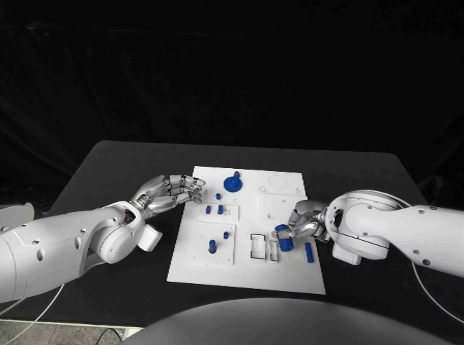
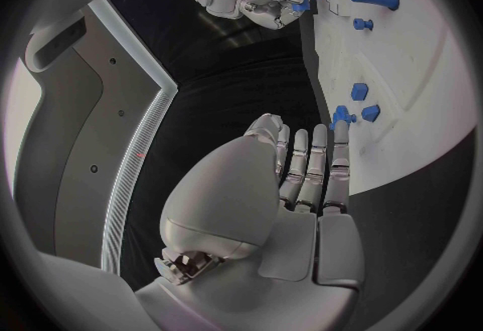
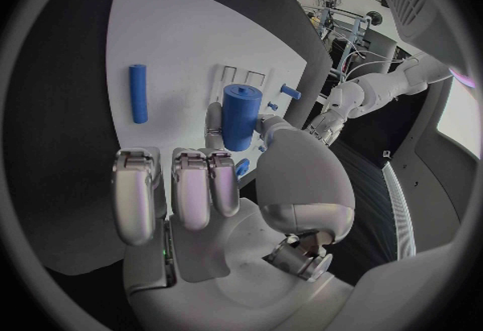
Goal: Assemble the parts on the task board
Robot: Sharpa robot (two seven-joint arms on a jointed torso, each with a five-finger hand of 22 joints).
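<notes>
The white task board (image 1: 191, 266) lies in the middle of the black table. My right hand (image 1: 302, 223) is over the board's right side and grips a short blue cylinder (image 1: 285, 238) (image 3: 237, 116) between thumb and finger, on its side, close to two rectangular slots (image 1: 265, 246). A thin blue rod (image 1: 309, 251) (image 3: 138, 93) lies flat on the board beside that hand. My left hand (image 1: 170, 192) (image 2: 302, 178) reaches over the board's left edge with straight fingers and holds nothing. Just past its fingertips stand small blue pegs (image 1: 213, 210) (image 2: 359, 91).
A blue knob-shaped part (image 1: 233, 182) stands near the board's far edge, beside a round outline (image 1: 279, 185). Two more blue pegs (image 1: 212, 246) stand in the board's near-left block. Bare black table (image 1: 118, 165) surrounds the board.
</notes>
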